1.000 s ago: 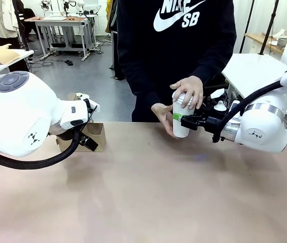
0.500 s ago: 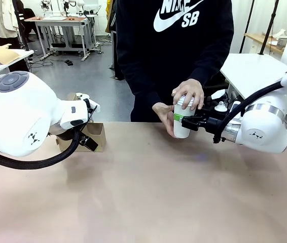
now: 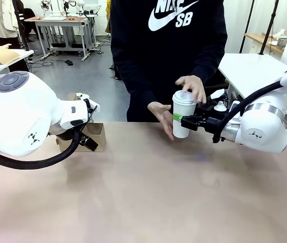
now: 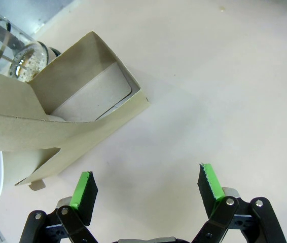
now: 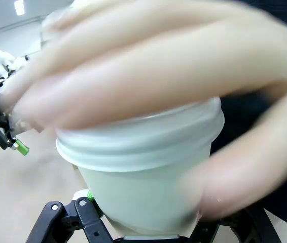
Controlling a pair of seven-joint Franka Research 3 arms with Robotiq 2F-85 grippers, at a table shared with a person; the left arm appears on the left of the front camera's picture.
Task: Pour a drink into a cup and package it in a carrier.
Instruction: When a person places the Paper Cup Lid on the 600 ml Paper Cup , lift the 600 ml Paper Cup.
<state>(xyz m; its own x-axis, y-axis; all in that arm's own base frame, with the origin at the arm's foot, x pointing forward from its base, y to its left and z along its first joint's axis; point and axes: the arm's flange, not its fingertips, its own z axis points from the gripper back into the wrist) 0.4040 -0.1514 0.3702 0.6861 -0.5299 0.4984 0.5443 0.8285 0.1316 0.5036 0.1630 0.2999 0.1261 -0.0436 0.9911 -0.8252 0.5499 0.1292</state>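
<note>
2 hands of the person attend the cup [image 3: 182, 129]: 1 hand [image 3: 192, 87] just over its lid [image 3: 184, 96], another hand [image 3: 162, 116] at its left. My right gripper [image 3: 181, 118] clamps the cup. I see my left gripper [image 4: 146, 185] gaping empty beside the carrier [image 4: 82, 109], well left of the cup.

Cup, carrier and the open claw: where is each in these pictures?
cup [image 3: 182, 129], front view, lower side wall.
carrier [image 4: 67, 134], left wrist view, tan outer panel.
left gripper [image 4: 145, 169], left wrist view, midway between its fingertips.

A person in a black sweatshirt [image 3: 169, 55] is standing behind the tan surface [image 3: 143, 192], where a steel-banded glass jug [image 4: 6, 45] is resting.
</note>
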